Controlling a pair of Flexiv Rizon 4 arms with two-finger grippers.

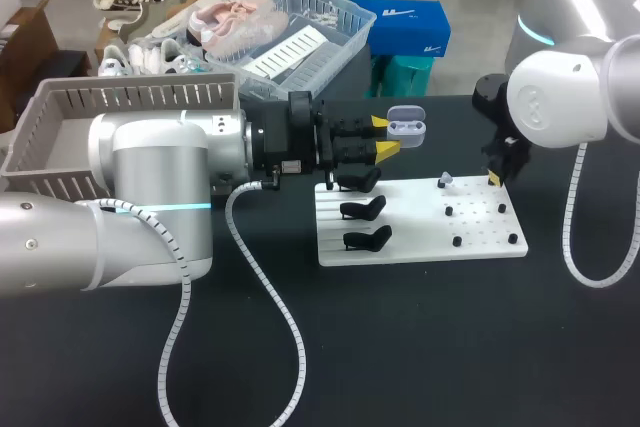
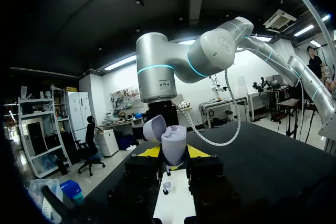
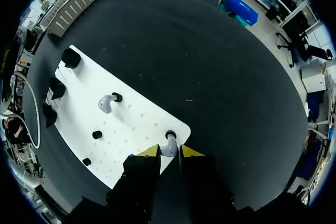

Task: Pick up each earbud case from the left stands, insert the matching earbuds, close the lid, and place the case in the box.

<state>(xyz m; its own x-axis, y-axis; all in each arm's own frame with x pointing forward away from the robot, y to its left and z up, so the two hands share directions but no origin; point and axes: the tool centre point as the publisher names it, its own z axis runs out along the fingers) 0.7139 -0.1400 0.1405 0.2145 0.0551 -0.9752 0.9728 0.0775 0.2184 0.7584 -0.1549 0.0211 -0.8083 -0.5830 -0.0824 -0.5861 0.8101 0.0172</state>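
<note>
Left gripper (image 2: 173, 157) clamped on the earbud case (image 2: 174, 148), one yellow-tipped finger on either side of its lower body, lid hinged open and tilted back; in the head view you see the same case (image 1: 406, 126) held up off the white board (image 1: 420, 237), apart from the three black stands (image 1: 366, 209). Right gripper (image 3: 169, 153) poised at the board's corner peg, where one pale earbud (image 3: 169, 148) sits right at its mouth; you cannot tell from these views whether it grips the bud or merely brackets it. A second earbud (image 3: 106, 103) rests on its own peg nearer the board's middle, apart from either tool. Expect the buds to be light, hard, smooth and rounded, so liable to squirt out of a pinch or twist in it: take yours across the bulbous body, not the thin stem, and squeeze gently. The case is probably a rigid, slick shell; hold it low on the body, as here, leaving hinge and sockets free for the bud to drop in. The slatted box (image 1: 130, 97) stands at your left, well apart from the case
</note>
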